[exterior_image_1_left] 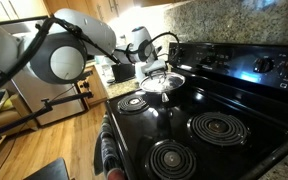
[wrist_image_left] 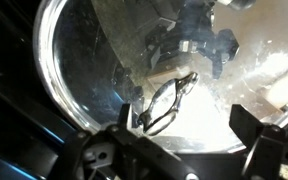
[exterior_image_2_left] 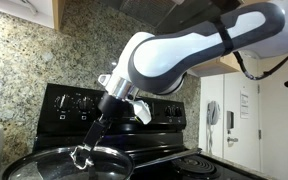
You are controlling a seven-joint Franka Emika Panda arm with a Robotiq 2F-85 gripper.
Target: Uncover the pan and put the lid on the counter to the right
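Observation:
The shiny silver pan (exterior_image_1_left: 162,84) sits on a back coil of the black stove, covered by the clear glass lid (exterior_image_1_left: 164,76). In an exterior view the lid (exterior_image_2_left: 54,160) fills the lower left, with the pan rim under it. In the wrist view the lid (wrist_image_left: 94,60) fills the picture, and its small handle (wrist_image_left: 169,100) sits at the centre. My gripper (wrist_image_left: 184,135) hangs just above the lid, open and empty, with one finger on each side of the handle. It also shows in both exterior views (exterior_image_1_left: 152,66) (exterior_image_2_left: 84,155). The speckled granite counter (exterior_image_1_left: 117,90) lies beside the stove.
Three bare black coil burners (exterior_image_1_left: 216,127) (exterior_image_1_left: 174,157) (exterior_image_1_left: 134,101) lie on the glossy stovetop. The control panel with knobs (exterior_image_1_left: 269,65) rises behind the pan. A granite backsplash (exterior_image_2_left: 14,70) stands behind the stove. A towel (exterior_image_1_left: 109,150) hangs on the oven front.

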